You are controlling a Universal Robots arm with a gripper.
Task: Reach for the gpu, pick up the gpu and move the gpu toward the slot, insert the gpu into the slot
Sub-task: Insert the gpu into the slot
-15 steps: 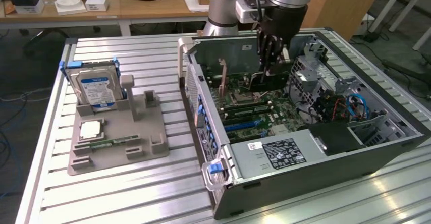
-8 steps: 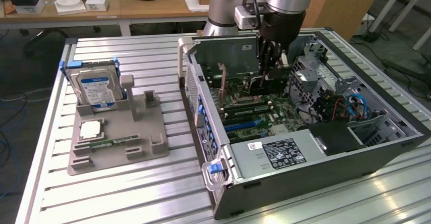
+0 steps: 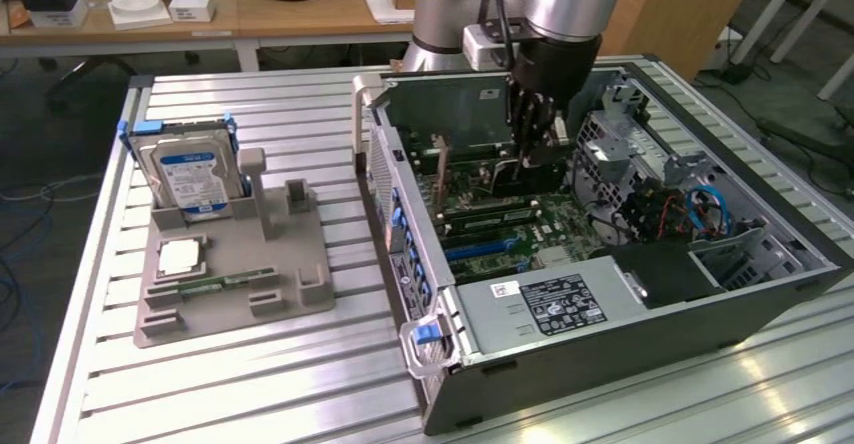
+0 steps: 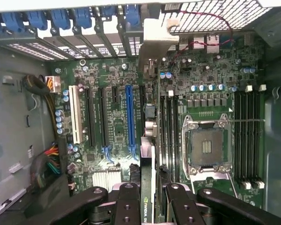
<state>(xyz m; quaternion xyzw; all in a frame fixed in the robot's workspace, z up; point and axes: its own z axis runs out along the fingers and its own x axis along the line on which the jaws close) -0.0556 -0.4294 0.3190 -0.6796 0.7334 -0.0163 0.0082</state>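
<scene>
Black gripper [image 4: 149,199] seen pinching the gpu [image 4: 148,140] edge-on, fingers [image 4: 128,201] pressed against either face of the thin card. Silver end bracket [image 4: 154,51] of the card noted at the far end, reaching toward the rear wall of blue slot clips [image 4: 61,18]. Card held upright above the motherboard [image 4: 112,93], just at 3 o'clock of the long blue slot [image 4: 129,117] and at 9 o'clock of the black memory slots [image 4: 171,131]. Contact with any slot not confirmed; lower edge possibly seated, view along the card too narrow to judge. Open CPU socket [image 4: 207,147] observed at 3 o'clock of the card, well apart from it.

Exterior view: arm lowered into the open computer case [image 3: 641,334], gripper [image 3: 531,154] down among the boards at roughly 12 o'clock of the case interior. Black face of the gpu [image 3: 447,109] visible standing beside the fingers. Case lying on its side on the ribbed aluminium table [image 3: 240,404].

At 9 o'clock of the case, grey parts holder [image 3: 234,284] recorded, carrying a blue-labelled hard drive [image 3: 190,174] upright at its far end and a small square CPU chip [image 3: 180,257] lying flat nearer the middle. Wooden desk [image 3: 294,14] noted behind the table at 12 o'clock.
</scene>
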